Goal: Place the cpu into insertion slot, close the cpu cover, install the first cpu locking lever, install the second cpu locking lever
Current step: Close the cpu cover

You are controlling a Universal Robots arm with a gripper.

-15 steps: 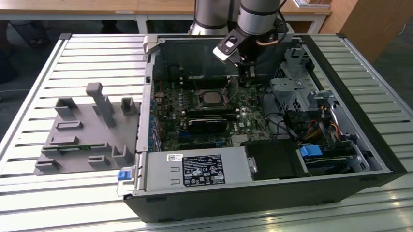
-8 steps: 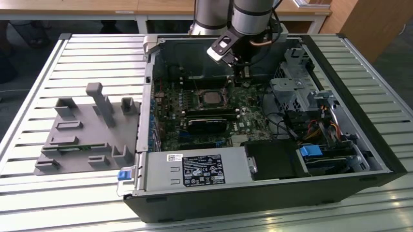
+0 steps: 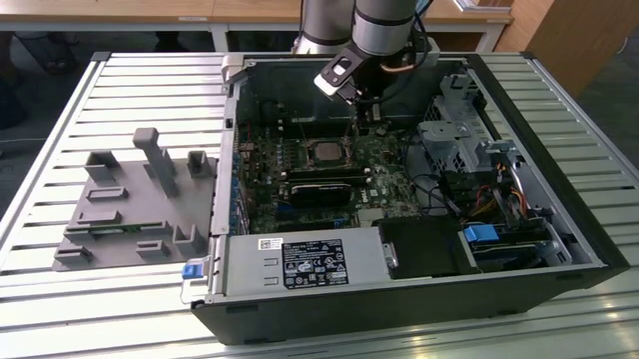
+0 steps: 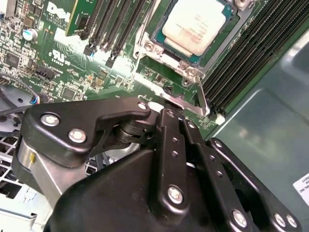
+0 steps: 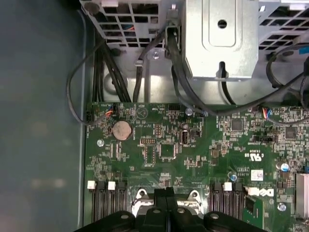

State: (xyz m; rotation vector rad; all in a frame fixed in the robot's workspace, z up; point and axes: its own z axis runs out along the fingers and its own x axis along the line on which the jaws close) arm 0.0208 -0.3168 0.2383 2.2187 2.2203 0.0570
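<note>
The cpu, a pale silver square chip, lies flat in the insertion slot on the green board; it also shows as a grey square, the cpu. The silvery cpu cover stands raised at the socket's edge. A thin silvery locking lever runs along the socket's edge. My gripper is shut, its black fingertips pressed together and touching the metal bar at the socket's edge. In the exterior view the gripper hangs inside the open case just behind the socket. The gripper sits between two socket corner screws.
Long black memory slots flank the socket. A metal drive cage and black cables stand on the exterior view's right. The labelled power supply is in front. A grey fixture lies on the slatted table at the left.
</note>
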